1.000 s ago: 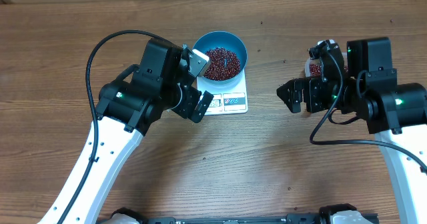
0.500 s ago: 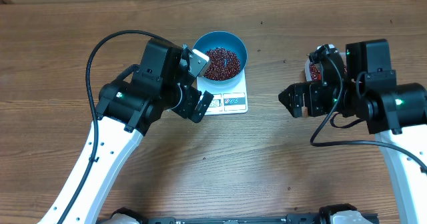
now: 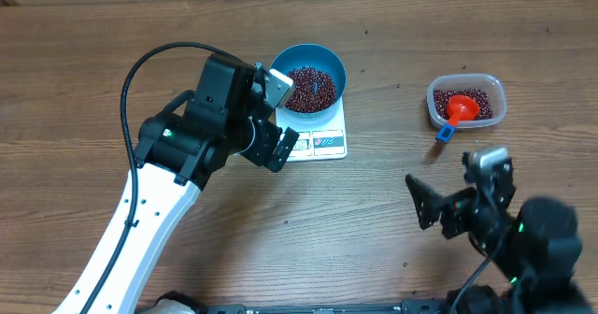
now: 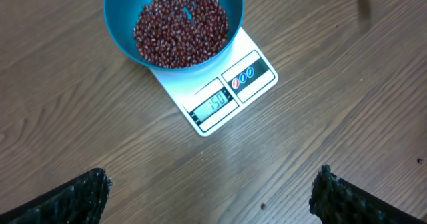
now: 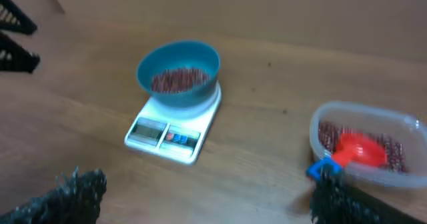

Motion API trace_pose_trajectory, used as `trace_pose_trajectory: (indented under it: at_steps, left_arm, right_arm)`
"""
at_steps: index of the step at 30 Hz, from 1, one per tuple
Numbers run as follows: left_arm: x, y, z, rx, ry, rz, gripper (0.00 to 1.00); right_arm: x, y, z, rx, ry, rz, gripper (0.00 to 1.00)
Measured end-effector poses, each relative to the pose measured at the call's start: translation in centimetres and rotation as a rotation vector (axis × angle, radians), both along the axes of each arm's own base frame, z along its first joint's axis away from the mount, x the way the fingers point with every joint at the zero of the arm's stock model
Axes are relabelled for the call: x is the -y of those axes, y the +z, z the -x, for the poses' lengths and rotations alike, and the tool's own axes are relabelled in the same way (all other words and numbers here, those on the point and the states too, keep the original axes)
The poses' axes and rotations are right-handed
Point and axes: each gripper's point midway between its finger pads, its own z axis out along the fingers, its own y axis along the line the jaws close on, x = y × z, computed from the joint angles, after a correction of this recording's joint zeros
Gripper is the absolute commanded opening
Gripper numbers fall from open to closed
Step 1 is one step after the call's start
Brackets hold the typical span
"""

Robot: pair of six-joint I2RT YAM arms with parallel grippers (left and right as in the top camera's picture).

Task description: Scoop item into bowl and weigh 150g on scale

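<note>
This looks like a robotics lab bench. On a bare wood-grain table (image 3: 308,230) stand a cabled robot arm (image 3: 159,197) at eight o'clock, a second arm (image 3: 547,244) at four, a kitchen scale (image 3: 322,144) at twelve and a plastic tub (image 3: 467,76) of beans (image 3: 483,99) at two.

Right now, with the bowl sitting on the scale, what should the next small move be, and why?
Probably ease the left end effector away from the scale: its display seems to read 150, the red scoop lies in the tub, and the right end effector hangs open and empty.
</note>
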Motion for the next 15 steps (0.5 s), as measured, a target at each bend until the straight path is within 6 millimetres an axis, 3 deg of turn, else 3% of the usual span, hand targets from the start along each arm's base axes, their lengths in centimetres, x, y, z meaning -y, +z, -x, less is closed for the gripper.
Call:
trace_pose_trajectory:
  at_steps: [3, 10, 15]
  left_arm:
    - [0.0, 0.0, 0.0, 0.001, -0.001, 0.000, 1.00]
    - [0.0, 0.0, 0.0, 0.000, 0.000, 0.000, 1.00]
    - [0.0, 0.0, 0.0, 0.000, -0.001, 0.000, 1.00]
  right_arm:
    - [-0.1, -2.3, 0.4, 0.120, 0.000, -0.035, 1.00]
    - [-0.5, -3.9, -0.6, 0.355, -0.002, -0.171, 1.00]
    - [-0.7, -5.5, -0.9, 0.426, 0.007, -0.196, 1.00]
